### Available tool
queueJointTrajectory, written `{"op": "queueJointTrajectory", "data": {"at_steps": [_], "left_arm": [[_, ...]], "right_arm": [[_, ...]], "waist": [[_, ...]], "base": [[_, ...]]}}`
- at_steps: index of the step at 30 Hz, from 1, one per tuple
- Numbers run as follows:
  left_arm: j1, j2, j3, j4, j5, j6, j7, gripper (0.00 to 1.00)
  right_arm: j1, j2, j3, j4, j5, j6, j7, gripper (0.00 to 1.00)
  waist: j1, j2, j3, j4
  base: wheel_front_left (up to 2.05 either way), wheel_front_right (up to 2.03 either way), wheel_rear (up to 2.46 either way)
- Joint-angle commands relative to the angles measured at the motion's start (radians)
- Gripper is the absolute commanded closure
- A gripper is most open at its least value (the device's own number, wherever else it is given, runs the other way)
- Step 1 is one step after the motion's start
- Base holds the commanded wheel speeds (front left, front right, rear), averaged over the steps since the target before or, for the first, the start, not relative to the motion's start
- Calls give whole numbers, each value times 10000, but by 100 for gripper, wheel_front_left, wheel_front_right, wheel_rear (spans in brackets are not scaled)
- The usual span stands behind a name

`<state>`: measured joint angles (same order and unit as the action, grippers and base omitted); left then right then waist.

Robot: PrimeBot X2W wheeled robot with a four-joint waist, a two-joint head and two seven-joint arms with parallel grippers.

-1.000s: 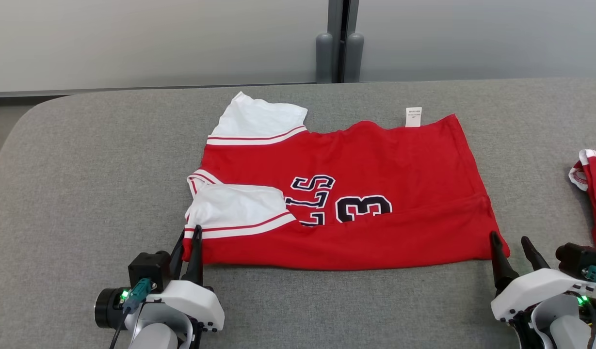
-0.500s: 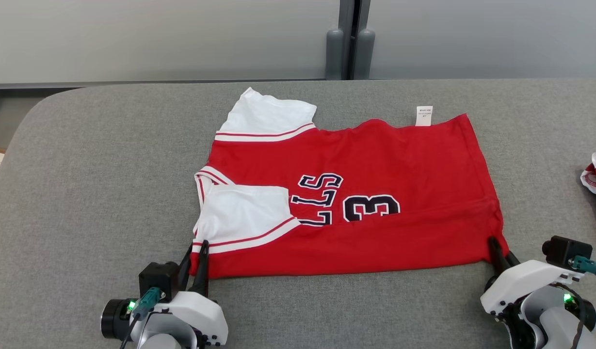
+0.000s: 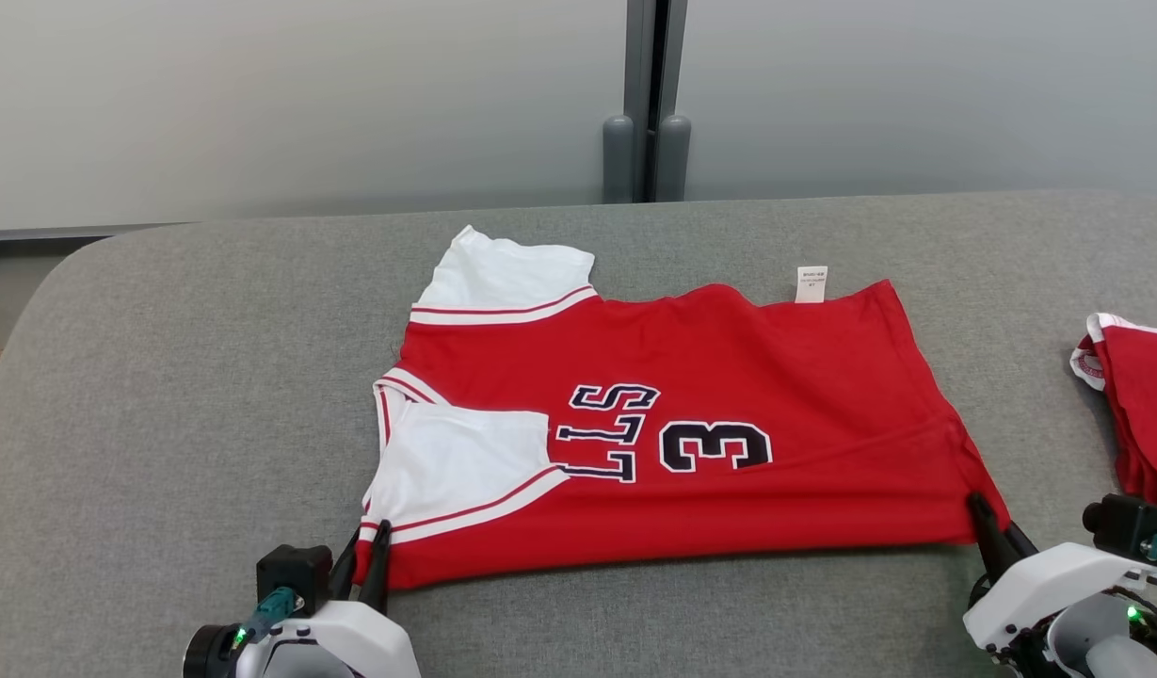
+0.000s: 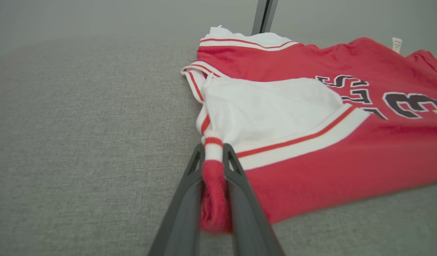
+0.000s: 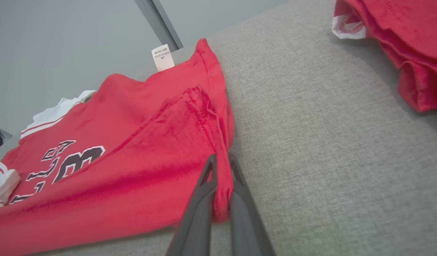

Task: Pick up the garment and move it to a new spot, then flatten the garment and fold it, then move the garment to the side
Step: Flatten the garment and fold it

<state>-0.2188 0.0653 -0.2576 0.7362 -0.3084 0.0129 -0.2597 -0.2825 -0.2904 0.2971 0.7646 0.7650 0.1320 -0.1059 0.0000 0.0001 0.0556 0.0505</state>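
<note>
We are gripping the red jersey (image 3: 691, 424) at both near corners: the left gripper (image 4: 213, 151) is holding the sleeve-side corner between narrow fingers, and the right gripper (image 5: 222, 160) is holding the hem corner with fingers closed tight. The jersey is lying flat in the middle of the grey table (image 3: 164, 377), one white sleeve (image 3: 456, 461) folded onto its front, and a second red garment (image 3: 1143, 395) is lying well apart to its right.
</note>
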Motion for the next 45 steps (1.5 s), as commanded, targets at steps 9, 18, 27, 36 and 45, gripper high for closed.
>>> {"op": "queueJointTrajectory", "data": {"at_steps": [9,18,27,36,45], "left_arm": [[533,362,-135,-737,-265,-304,870,100],[1423,581,-565,-2190,-335,-375,2304,100],[1251,480,-252,-3331,-376,178,1572,0],[543,220,686,-4743,-312,59,-49,0],[-1203,348,493,-3153,669,247,585,0]], "right_arm": [[1044,-721,-92,-1296,783,-24,1182,100],[1971,-838,-667,-2393,568,-23,2051,100],[1746,-510,-1333,-3362,-322,-14,1412,0],[1262,-560,-890,-4405,-1861,-14,-674,0],[137,-471,-706,-4370,-2702,-14,-1158,0]], "waist": [[0,-1,-207,-107],[0,-1,-107,-83],[0,-1,20,-53],[0,-1,408,-217],[0,-1,1636,-691]], "base": [[0,0,0],[0,0,0],[0,0,0],[0,0,0],[0,0,0]]}}
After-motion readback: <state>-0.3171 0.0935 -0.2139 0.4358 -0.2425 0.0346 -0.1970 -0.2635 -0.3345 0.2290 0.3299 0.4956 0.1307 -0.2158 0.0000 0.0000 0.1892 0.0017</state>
